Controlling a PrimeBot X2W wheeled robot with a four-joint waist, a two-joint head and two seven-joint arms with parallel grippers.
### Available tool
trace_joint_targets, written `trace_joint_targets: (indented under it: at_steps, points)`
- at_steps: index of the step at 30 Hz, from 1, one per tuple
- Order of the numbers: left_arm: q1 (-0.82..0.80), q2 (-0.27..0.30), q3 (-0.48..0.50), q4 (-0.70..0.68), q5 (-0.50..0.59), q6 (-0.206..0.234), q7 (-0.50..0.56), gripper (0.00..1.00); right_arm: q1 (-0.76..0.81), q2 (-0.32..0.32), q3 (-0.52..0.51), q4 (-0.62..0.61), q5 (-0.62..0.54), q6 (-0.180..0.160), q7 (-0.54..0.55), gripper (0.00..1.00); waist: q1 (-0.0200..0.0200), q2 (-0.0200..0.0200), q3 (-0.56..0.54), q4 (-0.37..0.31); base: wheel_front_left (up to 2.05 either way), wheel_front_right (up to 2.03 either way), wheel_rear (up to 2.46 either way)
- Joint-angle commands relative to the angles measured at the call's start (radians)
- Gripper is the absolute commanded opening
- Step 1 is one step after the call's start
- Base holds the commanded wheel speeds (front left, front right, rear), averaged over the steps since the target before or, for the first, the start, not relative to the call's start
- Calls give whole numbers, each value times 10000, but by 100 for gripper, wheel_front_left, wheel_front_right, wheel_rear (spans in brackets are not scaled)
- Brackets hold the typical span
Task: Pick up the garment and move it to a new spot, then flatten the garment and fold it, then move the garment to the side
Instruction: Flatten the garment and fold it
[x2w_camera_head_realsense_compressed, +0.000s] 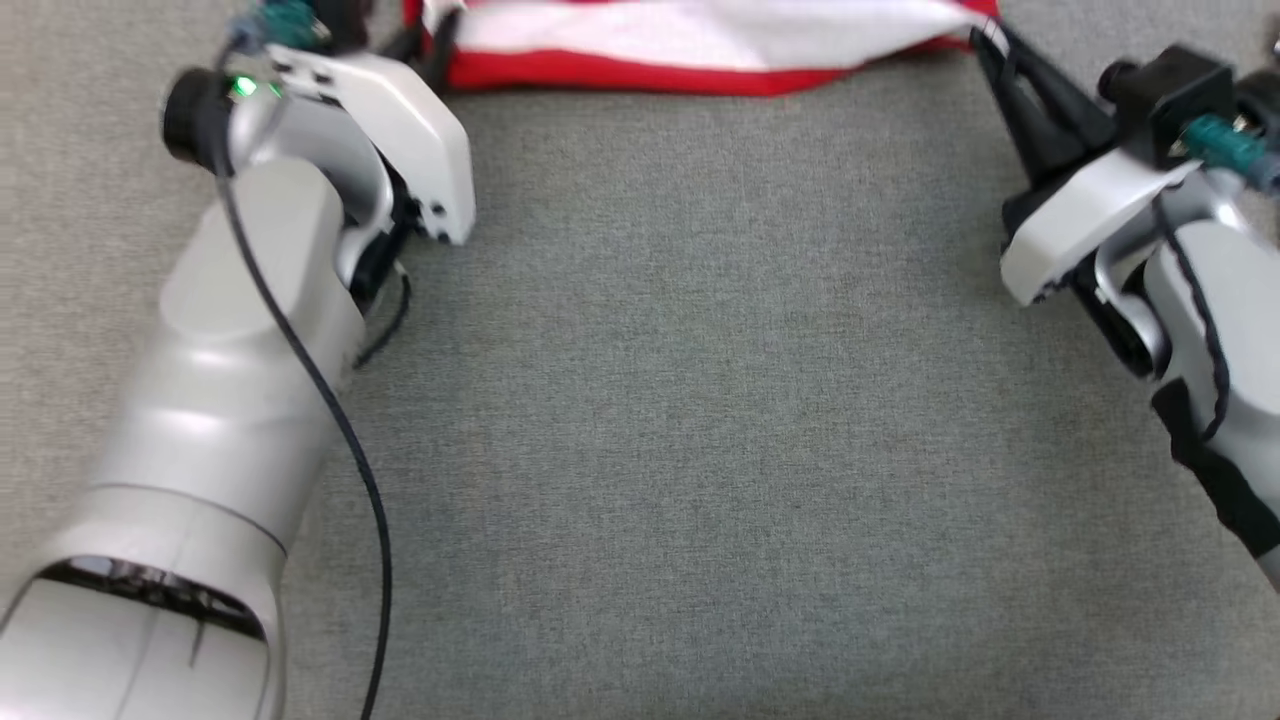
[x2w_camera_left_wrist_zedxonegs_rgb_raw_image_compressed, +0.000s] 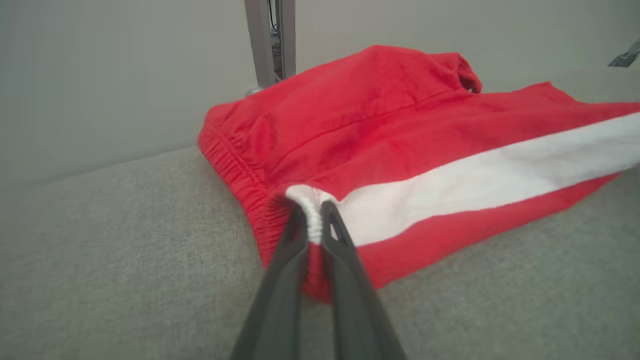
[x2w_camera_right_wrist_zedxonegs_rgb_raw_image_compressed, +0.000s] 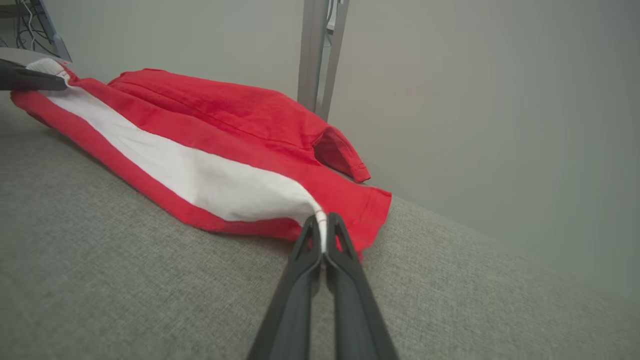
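1. So, my left hand (x2w_camera_left_wrist_zedxonegs_rgb_raw_image_compressed: 315, 214) clenched the garment (x2w_camera_left_wrist_zedxonegs_rgb_raw_image_compressed: 400, 125) at its waistband corner; my right hand (x2w_camera_right_wrist_zedxonegs_rgb_raw_image_compressed: 324, 226) pinched a hem corner.
2. It lay spread on the table (x2w_camera_head_realsense_compressed: 700, 450), along the top edge of the head frame.
3. I judged flattening underway, with folding and moving aside not yet done.

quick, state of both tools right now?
left tool: closed, pinching the red garment at its elastic edge.
right tool: closed, pinching the same garment's other end.
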Motion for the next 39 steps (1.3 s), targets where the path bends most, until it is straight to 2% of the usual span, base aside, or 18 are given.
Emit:
trace_joint_targets:
  at_steps: [1, 8, 17, 24, 28, 39]
  points:
    - [271, 107, -284, -110, -101, -52, 200, 0, 145, -129, 266, 190, 194, -3, -41, 0, -1, 0, -177, 86, 0, 0, 0]
    - [1166, 665, -1877, -752, -331, -36, 971, 0, 91, -131, 1772, 1239, 1661, -3, 702, 0, -1, 0, -705, 71, 0, 0, 0]
    - [1489, 1312, -2899, -1198, -487, -38, 1259, 0, -287, -522, 3359, 1374, 2833, -4, 1437, 0, -1, 0, -1213, 53, 0, 0, 0]
    - [1822, 1667, -3984, -1951, -1018, -39, 1808, 0, -200, -1233, 4860, 632, 4382, -4, 2862, 0, -1, 0, -1681, 120, 0, 0, 0]
    - [2012, 2066, -4553, -2385, -1288, -37, 1999, 0, -176, -1717, 5508, 83, 5339, -4, 3751, 0, -1, 0, -1930, 142, 0, 0, 0]
    - [2771, 2701, -5473, -3382, -2067, -30, 2839, 0, 252, -2918, 6225, -1409, 6739, -5, 5404, 0, -1, 0, -2694, 350, 0, 0, 0]
